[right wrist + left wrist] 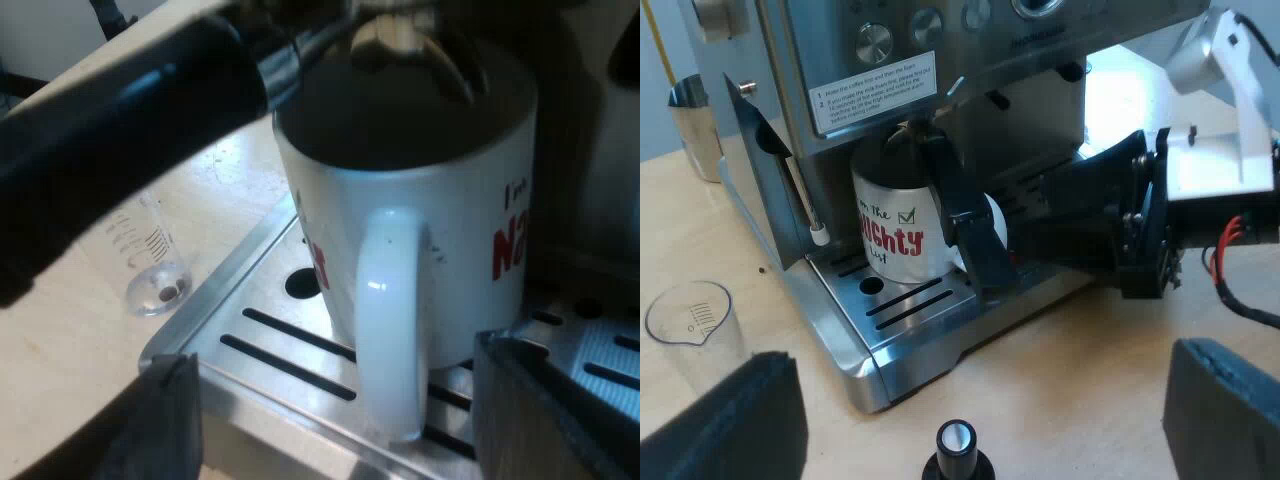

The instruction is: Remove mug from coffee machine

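- Mug (420, 220) stands on the drip tray (262, 341) of the espresso machine (970, 60).
- Right claw (335, 420) is released, its 2 fingers either side of the mug's handle (390, 320).
- Left claw (975, 412) is released over the desk (1090, 370), near a tamper (956, 445).

Landmark: mug (420, 250), on the drip tray (855, 350) of the espresso machine (940, 50).

- Above the mug: metal holder (400, 35) sits close over the rim, so no entry from the top.
- Its dark handle (965, 220) slants out from above the mug and crosses beside the mug's loop (390, 320).
- The loop itself stands free. The right end effector (345, 395) has its fingers spread to either side of it.
- Steam wand (805, 200) hangs near the mug's opposite side.
- Worktop (1090, 380) out from the tray is passable, save for the tamper (956, 445) and measuring glass (690, 320).
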Tool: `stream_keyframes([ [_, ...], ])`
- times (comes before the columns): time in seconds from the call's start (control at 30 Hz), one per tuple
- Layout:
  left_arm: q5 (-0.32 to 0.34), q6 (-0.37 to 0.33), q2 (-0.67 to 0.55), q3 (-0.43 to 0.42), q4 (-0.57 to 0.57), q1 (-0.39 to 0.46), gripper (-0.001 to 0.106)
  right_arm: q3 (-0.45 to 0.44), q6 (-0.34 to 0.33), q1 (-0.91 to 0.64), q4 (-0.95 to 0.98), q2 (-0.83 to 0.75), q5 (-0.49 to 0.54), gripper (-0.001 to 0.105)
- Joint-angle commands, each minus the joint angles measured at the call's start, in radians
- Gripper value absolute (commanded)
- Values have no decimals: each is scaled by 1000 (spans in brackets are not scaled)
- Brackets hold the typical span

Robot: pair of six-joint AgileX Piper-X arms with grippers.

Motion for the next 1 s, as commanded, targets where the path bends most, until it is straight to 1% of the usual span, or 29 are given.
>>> stream_keyframes([
  [0.03, 1, -4, -1, -5, -2, -2, 79, -4, -11, 0, -34, 20, 13, 59],
  [0.27, 1, -4, -1, -5, -2, -2, 79, -16, -11, 0, -70, 76, 26, 59],
  [0.37, 1, -4, -1, -5, -2, -2, 79, -36, -17, 0, -70, 98, 31, 59],
  [0.5, 1, -4, -1, -5, -2, -2, 79, -79, -19, 0, -70, 138, 63, 59],
  [0.7, 1, -4, -1, -5, -2, -2, 79, -115, -19, -9, -70, 173, 104, 59],
  [0.93, 1, -4, -1, -5, -2, -2, 79, -121, -19, -21, -69, 175, 105, 59],
  [1.0, 1, -4, -1, -5, -2, -2, 79, -121, -19, -20, -69, 175, 105, 55],
])
